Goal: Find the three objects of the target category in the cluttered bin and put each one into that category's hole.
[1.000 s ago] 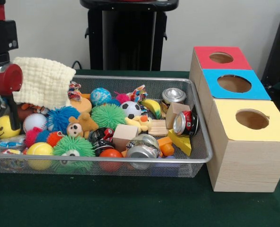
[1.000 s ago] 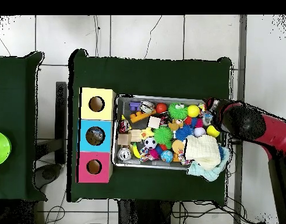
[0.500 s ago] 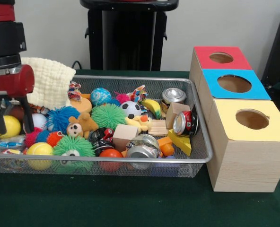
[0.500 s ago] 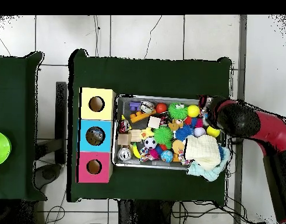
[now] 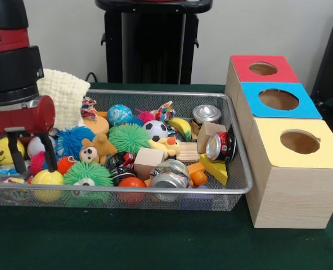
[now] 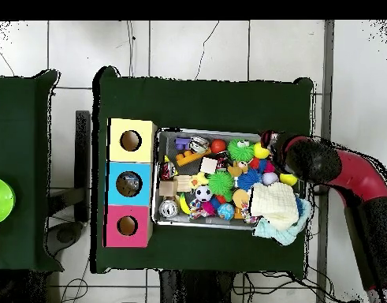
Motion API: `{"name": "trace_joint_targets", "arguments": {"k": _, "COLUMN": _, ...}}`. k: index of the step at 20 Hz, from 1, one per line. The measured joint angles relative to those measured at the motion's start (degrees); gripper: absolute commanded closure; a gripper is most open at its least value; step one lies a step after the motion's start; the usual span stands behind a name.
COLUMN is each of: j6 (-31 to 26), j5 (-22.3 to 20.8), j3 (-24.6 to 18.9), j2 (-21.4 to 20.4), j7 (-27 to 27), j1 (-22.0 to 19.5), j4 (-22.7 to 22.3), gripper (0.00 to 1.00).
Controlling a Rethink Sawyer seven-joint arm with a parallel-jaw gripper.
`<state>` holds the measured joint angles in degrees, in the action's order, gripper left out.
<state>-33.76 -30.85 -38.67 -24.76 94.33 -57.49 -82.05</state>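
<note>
We see a wire mesh bin (image 5: 234,188) full of small toys on a green tabletop (image 5: 155,242), with the red and black arm reaching down at its left end. The gripper (image 5: 32,160) hangs with its two thin black fingers (image 5: 50,158) spread apart, holding nothing, their tips down among the toys. Between and behind the fingers sits a white ball (image 5: 36,145); a yellow smiley ball (image 5: 2,151) lies just left of them and a plain yellow ball (image 5: 47,178) just below, at the near left. A cream knitted cloth (image 5: 65,95) drapes over the far left corner.

Toward the middle we see a green spiky ball (image 5: 128,138), a soccer ball (image 5: 155,130), a small teddy bear (image 5: 96,149) and a wooden cube (image 5: 148,160). Three crushed cans lie at the right end: a silver can (image 5: 206,114) at the far side, a red can (image 5: 221,146) beside the right wall, and a can (image 5: 167,174) near the front.

Right of the bin stands a row of three wooden boxes, each with a round hole on top: the red box (image 5: 262,68) farthest, the blue box (image 5: 279,100) in the middle, the yellow box (image 5: 298,143) nearest.
</note>
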Motion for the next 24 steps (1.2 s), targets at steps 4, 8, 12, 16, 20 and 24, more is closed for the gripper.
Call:
{"name": "trace_joint_targets", "arguments": {"k": 4, "j6": -3.0, "j5": 0.0, "j3": 0.0, "j2": 1.4, "j7": 0.0, "j1": 0.0, "j4": 1.5, "gripper": 0.00}}
{"name": "trace_joint_targets", "arguments": {"k": 8, "j6": -6.0, "j5": 0.0, "j3": 0.0, "j2": 1.8, "j7": 0.0, "j1": -0.2, "j4": 2.3, "gripper": 0.00}}
{"name": "trace_joint_targets", "arguments": {"k": 12, "j6": -8.1, "j5": 0.0, "j3": 0.0, "j2": 1.0, "j7": 0.0, "j1": -0.5, "j4": 2.3, "gripper": 0.00}}
{"name": "trace_joint_targets", "arguments": {"k": 16, "j6": -9.3, "j5": 0.2, "j3": 0.0, "j2": -0.5, "j7": 0.0, "j1": -0.9, "j4": 2.3, "gripper": 0.00}}
{"name": "trace_joint_targets", "arguments": {"k": 20, "j6": -9.7, "j5": 0.6, "j3": 0.1, "j2": -2.4, "j7": 0.0, "j1": -1.2, "j4": 2.3, "gripper": 0.00}}
{"name": "trace_joint_targets", "arguments": {"k": 24, "j6": -9.7, "j5": 0.6, "j3": 0.6, "j2": -3.5, "j7": 0.0, "j1": -1.0, "j4": 2.2, "gripper": 0.00}}
